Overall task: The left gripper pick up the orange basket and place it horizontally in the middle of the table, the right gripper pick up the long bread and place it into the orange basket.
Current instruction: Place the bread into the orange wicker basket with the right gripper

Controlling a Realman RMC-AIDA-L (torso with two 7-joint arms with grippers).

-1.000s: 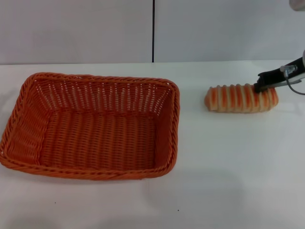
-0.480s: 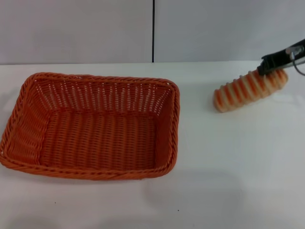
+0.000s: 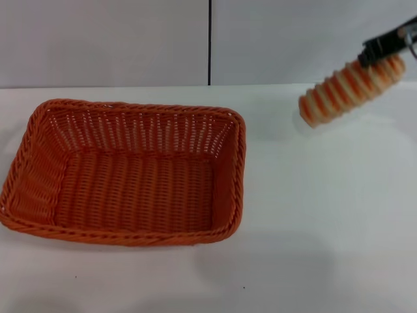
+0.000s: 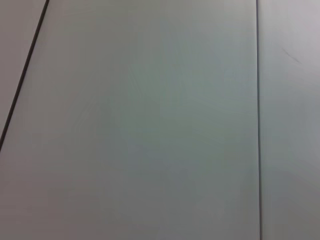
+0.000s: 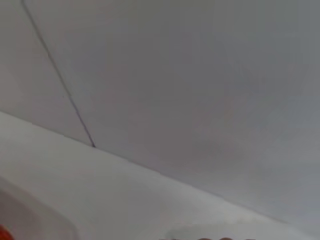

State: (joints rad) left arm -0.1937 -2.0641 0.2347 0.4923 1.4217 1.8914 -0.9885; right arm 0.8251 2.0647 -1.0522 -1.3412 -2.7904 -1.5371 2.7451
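The orange basket [image 3: 127,173] lies lengthwise on the white table [image 3: 313,215], left of the middle, and holds nothing. At the far right of the head view my right gripper [image 3: 378,49] is shut on the right end of the long bread [image 3: 348,86]. The loaf hangs in the air, tilted, its left end lower, above the table's far right part. A corner of the orange basket [image 5: 4,233] shows in the right wrist view. My left gripper is out of view; the left wrist view shows only a grey wall.
A grey panelled wall [image 3: 130,39] with a dark vertical seam [image 3: 210,42] rises behind the table's far edge. Bare white tabletop stretches between the basket and the right side and along the front.
My right gripper has lifted the long bread off the table, up and slightly to the right, and the loaf has tilted. The basket has not moved.
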